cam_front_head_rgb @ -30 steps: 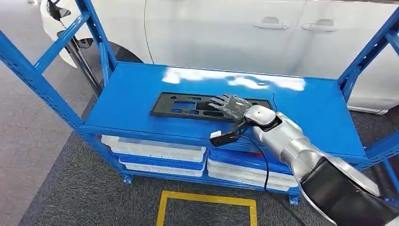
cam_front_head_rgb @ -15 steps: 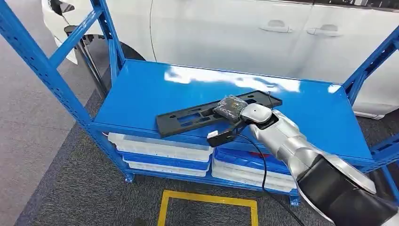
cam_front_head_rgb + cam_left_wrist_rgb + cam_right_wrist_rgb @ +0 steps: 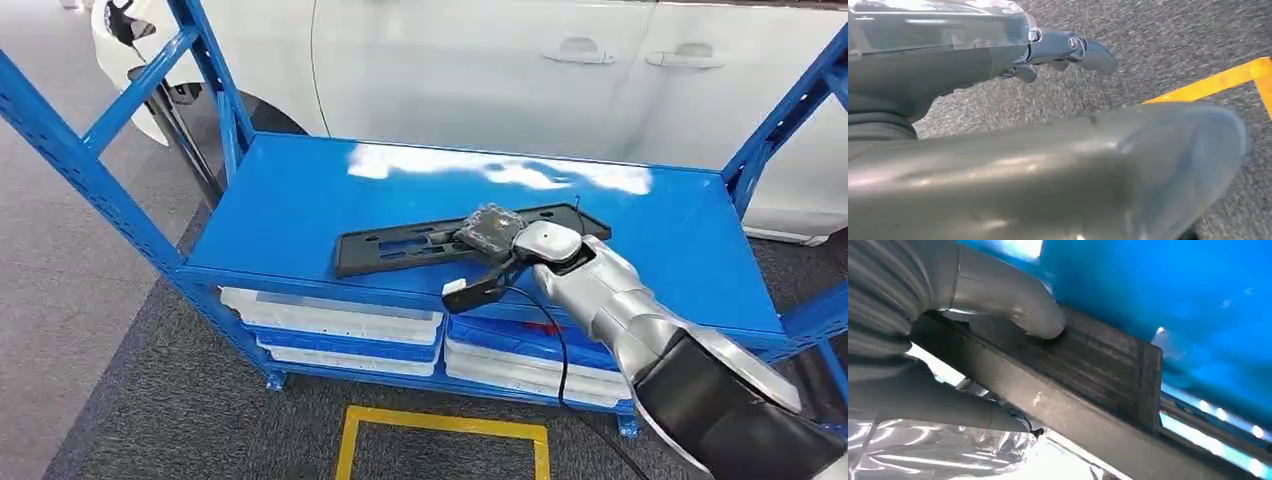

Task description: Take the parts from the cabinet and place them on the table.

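Right hand [image 3: 492,228] grips the black part [image 3: 400,247] near its middle, thumb [image 3: 1013,305] pressed on its face. A second ago the part lay flat and square on the blue shelf [image 3: 300,190]; now it is skewed and looks raised at the 3 o'clock end, 9 o'clock end low. Lift underway; carry to table remains. Left hand [image 3: 1063,50] hangs over floor, holding nothing; fingers' set: cannot tell.

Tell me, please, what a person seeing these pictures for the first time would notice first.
First, the long black plastic part lying slantwise on the bright blue shelf, gripped near its middle by the right robot hand. Behind the shelf stands a white car. On the grey floor in front, a yellow marked square also draws the eye.
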Robot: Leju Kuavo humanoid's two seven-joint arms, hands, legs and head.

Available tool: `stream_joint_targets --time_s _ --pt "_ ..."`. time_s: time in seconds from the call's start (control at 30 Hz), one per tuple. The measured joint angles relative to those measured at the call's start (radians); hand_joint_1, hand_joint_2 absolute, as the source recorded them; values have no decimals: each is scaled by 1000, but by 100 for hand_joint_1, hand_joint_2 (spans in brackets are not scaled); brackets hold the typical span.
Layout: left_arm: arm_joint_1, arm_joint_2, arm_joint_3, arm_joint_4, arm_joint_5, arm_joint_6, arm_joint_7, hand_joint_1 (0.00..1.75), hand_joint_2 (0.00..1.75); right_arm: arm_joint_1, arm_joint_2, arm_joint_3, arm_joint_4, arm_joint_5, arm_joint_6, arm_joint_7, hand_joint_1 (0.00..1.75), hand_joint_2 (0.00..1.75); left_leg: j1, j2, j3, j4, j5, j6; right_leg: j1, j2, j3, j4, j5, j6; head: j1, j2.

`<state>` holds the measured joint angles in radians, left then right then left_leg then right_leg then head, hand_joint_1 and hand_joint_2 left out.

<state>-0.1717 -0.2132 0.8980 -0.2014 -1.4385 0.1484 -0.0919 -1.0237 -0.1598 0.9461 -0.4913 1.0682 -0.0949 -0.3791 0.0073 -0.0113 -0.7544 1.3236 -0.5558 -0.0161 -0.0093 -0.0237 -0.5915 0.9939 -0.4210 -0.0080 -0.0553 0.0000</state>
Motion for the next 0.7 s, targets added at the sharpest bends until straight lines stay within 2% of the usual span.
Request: stream_joint_targets --time_s 0.03,0.1,0.13,0.17,0.2,0.27,0.3,0.33,0.37,0.43,0.47,0.5,0.53,0.57,0.63,0.67,0.7 --pt "0 0 0 0 0 1 0 0 0 1 -5 -1 -5 -10 -13 -12 175 175 3 1 15 -34 28 -1 0 0 0 2 -1 1 0 0" --pt "-3 0 0 0 3 2 2 0 0 -6 -22 -7 -35 -37 -29 -37 175 175 8 3 101 -209 121 -2 -2 2 0 12 -8 9 0 0" --pt "-5 0 0 0 5 4 2 0 0 -16 -31 -10 -54 -50 -28 -45 175 175 9 0 131 -282 137 0 -3 2 -3 20 -12 14 0 0" --pt "-6 0 0 0 7 6 -1 0 175 -30 -43 -16 -78 -73 -22 -55 175 175 4 -6 135 -292 127 10 4 7 -10 31 -14 20 0 0" --pt "-5 0 0 0 10 11 -5 0 175 -46 -53 -25 -115 -109 -3 -67 175 175 4 -7 130 -287 130 22 2 8 -15 30 -11 25 0 0" --pt "-4 2 0 0 19 21 -17 0 175 -74 -74 -55 -198 -212 69 -91 175 175 -2 -7 125 -286 132 34 -1 7 -16 24 -8 37 0 0" --pt "-4 2 1 0 25 22 -21 0 175 -87 -79 -70 -229 -261 99 -101 175 175 2 -7 126 -294 137 43 -1 7 -17 26 -10 42 0 0" --pt "-5 2 1 0 27 24 -31 0 175 -102 -79 -103 -287 -357 155 -120 175 175 5 -7 128 -297 141 48 -6 8 -24 41 -30 45 0 0" --pt "-7 2 1 0 27 24 -34 0 175 -113 -79 -125 -322 -422 199 -128 175 175 5 -4 127 -297 141 50 -5 10 -41 81 -61 47 0 0" --pt "-9 2 1 0 27 23 -37 0 175 -123 -72 -181 -411 -595 282 -149 175 175 4 0 126 -297 141 54 -5 13 -109 244 -141 52 0 0" --pt "-9 2 1 0 27 24 -36 0 0 -120 -65 -208 -449 -666 320 -152 175 175 3 3 126 -297 140 55 -5 14 -140 317 -162 53 0 0" --pt "-8 2 1 0 27 31 -30 0 0 -114 -56 -234 -483 -737 357 -159 175 175 3 3 127 -297 139 56 -5 14 -156 346 -160 52 0 0" --pt "-9 2 1 0 27 44 -18 0 0 -105 -46 -264 -522 -811 395 -160 175 175 3 4 130 -297 138 56 -5 14 -149 325 -133 51 0 0" --pt "-8 2 1 0 26 51 -10 0 175 -95 -37 -290 -555 -869 424 -161 175 175 2 4 133 -297 136 54 -4 14 -120 261 -89 47 0 0" --pt "-9 1 1 0 24 64 4 0 175 -81 -19 -334 -606 -975 484 -161 175 175 1 5 141 -297 132 50 0 10 -36 75 3 32 0 0" --pt "-8 -1 1 0 24 67 10 0 175 -75 -10 -352 -625 -1017 507 -161 175 175 -4 8 141 -297 131 46 10 2 -21 40 -9 25 0 0" --pt "-9 0 1 0 24 74 13 0 175 -69 1 -367 -642 -1051 532 -158 175 175 -4 9 137 -295 131 40 13 5 -20 20 -10 22 0 0"
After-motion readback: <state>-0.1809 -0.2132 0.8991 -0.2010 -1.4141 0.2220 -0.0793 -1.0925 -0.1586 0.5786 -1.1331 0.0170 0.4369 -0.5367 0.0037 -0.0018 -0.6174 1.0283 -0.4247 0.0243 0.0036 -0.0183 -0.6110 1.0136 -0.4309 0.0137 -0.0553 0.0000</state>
